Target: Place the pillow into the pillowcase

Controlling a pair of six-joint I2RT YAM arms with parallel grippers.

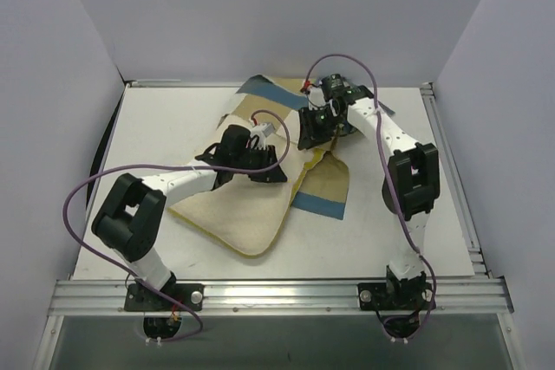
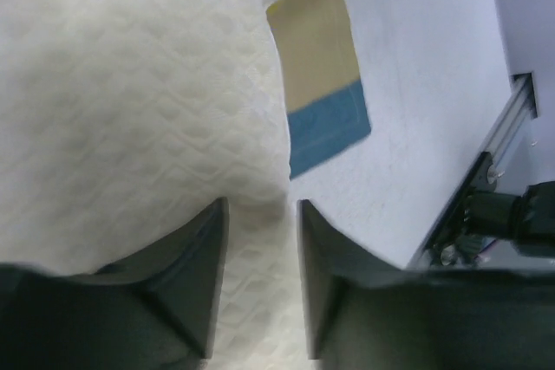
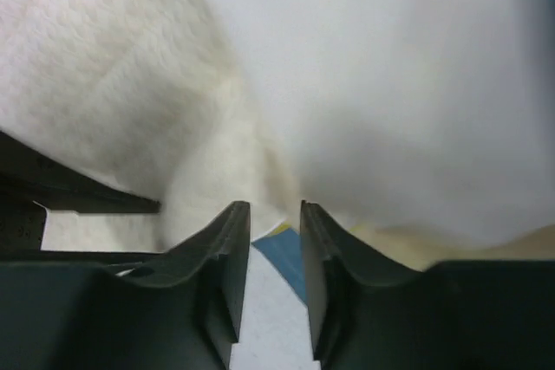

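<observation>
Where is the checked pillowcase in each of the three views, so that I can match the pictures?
Top external: centre right, tan and blue blocks of the pillowcase along the pillow's right edge.
Left wrist: pillowcase top middle, tan block above blue, beside the pillow.
Right wrist: a small blue patch of pillowcase, low centre, between the fingers of the right pincer, plus a tan part lower right and a large white part upper right.
Shared landmark: the cream pillow, in all three views.

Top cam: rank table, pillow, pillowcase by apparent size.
1. table
2. pillow, partly covered by the left arm
3. pillowcase, only patches show, so its full size is unsure
</observation>
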